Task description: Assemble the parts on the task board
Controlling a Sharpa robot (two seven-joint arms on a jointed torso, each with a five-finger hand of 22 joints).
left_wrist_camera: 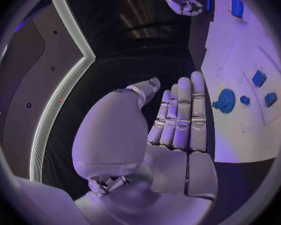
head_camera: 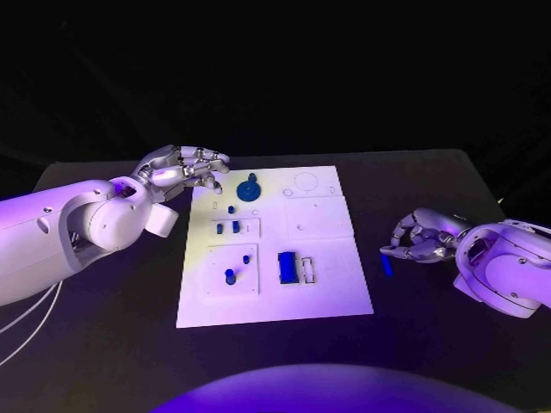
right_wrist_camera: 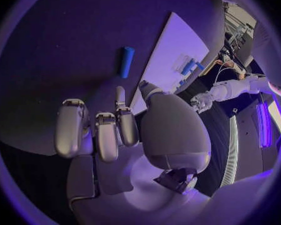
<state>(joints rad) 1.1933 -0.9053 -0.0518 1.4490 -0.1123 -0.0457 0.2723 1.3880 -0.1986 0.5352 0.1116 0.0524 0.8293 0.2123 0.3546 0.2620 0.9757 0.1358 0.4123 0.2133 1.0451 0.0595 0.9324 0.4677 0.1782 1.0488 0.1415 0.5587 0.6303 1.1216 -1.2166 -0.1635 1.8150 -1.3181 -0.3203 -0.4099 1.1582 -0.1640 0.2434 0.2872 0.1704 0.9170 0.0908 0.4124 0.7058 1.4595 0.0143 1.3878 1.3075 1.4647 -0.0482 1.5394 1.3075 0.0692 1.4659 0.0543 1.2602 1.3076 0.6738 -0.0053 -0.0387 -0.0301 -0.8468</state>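
Right hand (head_camera: 422, 239) beside slim blue part (head_camera: 386, 265) — off the task board (head_camera: 337, 297).

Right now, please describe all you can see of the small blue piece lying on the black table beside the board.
The blue piece is a short, slim bar of matt blue, plastic by its look. It lies flat on the black table, just off the task board, apart from its edge. The right hand hovers close by; nothing plainly touches the piece.

arms: we see bulky, rounded, glossy white arm shells (head_camera: 65, 228)
hands: silver, segmented metal hands, left (head_camera: 182, 170) and right (head_camera: 422, 237)
cables: thin pale cables (head_camera: 15, 331) under the left arm
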